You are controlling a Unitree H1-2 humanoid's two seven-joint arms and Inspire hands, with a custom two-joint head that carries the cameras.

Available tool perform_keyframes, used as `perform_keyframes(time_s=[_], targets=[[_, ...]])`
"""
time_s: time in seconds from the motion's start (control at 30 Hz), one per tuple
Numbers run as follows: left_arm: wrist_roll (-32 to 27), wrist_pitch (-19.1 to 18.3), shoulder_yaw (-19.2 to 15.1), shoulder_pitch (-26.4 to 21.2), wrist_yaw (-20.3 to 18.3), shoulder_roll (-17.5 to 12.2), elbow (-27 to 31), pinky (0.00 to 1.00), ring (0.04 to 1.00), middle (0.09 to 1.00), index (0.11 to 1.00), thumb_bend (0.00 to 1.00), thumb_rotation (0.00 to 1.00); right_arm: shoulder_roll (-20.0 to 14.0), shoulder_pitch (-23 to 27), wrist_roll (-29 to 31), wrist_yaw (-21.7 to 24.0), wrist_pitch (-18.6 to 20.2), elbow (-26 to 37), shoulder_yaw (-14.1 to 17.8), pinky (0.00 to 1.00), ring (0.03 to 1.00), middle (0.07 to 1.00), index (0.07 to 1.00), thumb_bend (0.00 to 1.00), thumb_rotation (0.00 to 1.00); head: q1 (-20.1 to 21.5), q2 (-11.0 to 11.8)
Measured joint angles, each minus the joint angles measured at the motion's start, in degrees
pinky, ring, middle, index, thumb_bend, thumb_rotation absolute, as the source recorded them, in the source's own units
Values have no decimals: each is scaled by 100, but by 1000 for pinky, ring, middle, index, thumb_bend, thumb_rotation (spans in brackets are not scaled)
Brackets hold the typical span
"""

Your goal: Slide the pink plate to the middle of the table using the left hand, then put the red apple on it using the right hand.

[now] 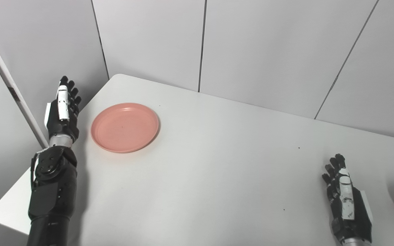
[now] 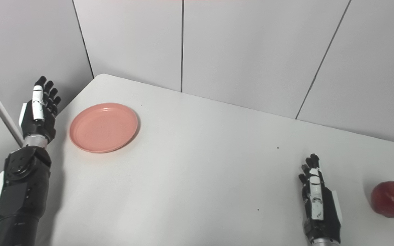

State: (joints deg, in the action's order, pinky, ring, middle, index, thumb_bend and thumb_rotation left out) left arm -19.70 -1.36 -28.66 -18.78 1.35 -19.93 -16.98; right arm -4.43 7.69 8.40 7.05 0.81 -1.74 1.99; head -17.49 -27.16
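Waiting beside the pink plate (image 1: 125, 127) at the bench's (image 1: 217, 177) far-left corner, the left hand (image 1: 63, 111) stood spread, apparently to push it; the right hand (image 2: 318, 205), spread and empty, rested near the red apple (image 2: 392, 199).

A white table (image 1: 217, 177) with a rounded far-left corner fills most of the scene, its matte top marked by a few tiny dark specks. Behind it along the far side stand pale grey wall panels (image 1: 268, 51), split by thin dark vertical seams that lean slightly. On the left a white slanted bar (image 1: 9, 82) runs down in front of the panels towards the table's near-left edge. The light is soft and even, throwing only faint shadows on the tabletop
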Motion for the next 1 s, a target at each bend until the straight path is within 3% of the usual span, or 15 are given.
perform_keyframes(time_s=[0.2,0.43,0.67,0.8,1.0], targets=[[-3,48,0,18,0,1,-87,1000,976,977,964,324,1000,0,0,29,14,0,0,5,1000,1000,1000,1000,182,1000,9,0],[1,315,22,19,-28,4,-656,951,957,955,933,370,1000,-1,0,21,17,0,3,5,1000,1000,1000,1000,176,1000,18,-18],[11,635,122,-18,-54,5,-923,960,948,944,907,339,1000,-6,-1,-1,15,1,23,5,1000,1000,1000,1000,197,1000,9,-18],[85,913,261,-99,-99,-36,-1223,979,961,957,923,347,1000,-5,-1,-15,7,1,24,5,1000,1000,1000,1000,188,1000,18,-26],[89,949,413,-174,-275,-122,-1416,979,975,973,955,353,1000,-5,-1,-16,-17,3,45,8,1000,1000,1000,1000,189,1000,18,-35]])
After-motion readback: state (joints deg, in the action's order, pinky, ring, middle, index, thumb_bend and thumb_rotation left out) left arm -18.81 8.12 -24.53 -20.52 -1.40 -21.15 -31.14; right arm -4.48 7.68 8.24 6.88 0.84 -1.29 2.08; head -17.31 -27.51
